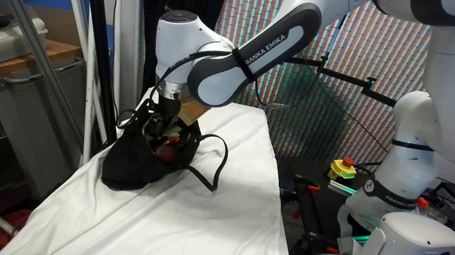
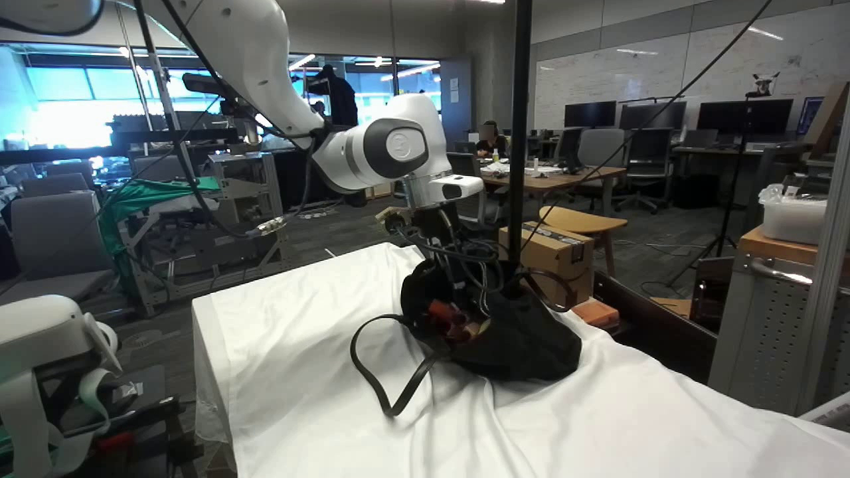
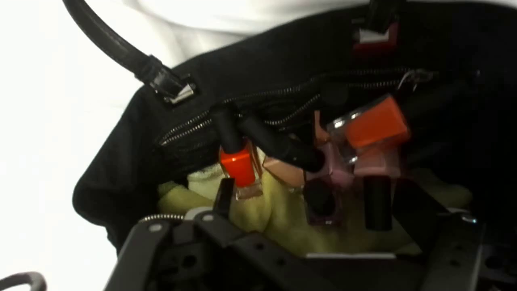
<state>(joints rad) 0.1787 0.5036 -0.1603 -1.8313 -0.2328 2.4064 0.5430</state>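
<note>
Wrist-mounted pincer (image 3: 313, 194): jaws spread wide in the mouth of the black bag (image 1: 128, 164), gripping nothing. Nail-polish bottles (image 3: 239, 166) overlap inside the bag, between and beyond the fingertips, on yellowish fabric (image 3: 278, 210). Obstructions: bag wall with inner zipper (image 3: 262, 94); strap (image 3: 115, 45) looping over the white-draped worktop (image 1: 220, 231).

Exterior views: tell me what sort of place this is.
Most likely a robotics lab sharing an open office. A Franka Emika arm and, near it, a yellow emergency-stop button with a red top point to lab work; the computer monitors in the background suggest an office.
</note>
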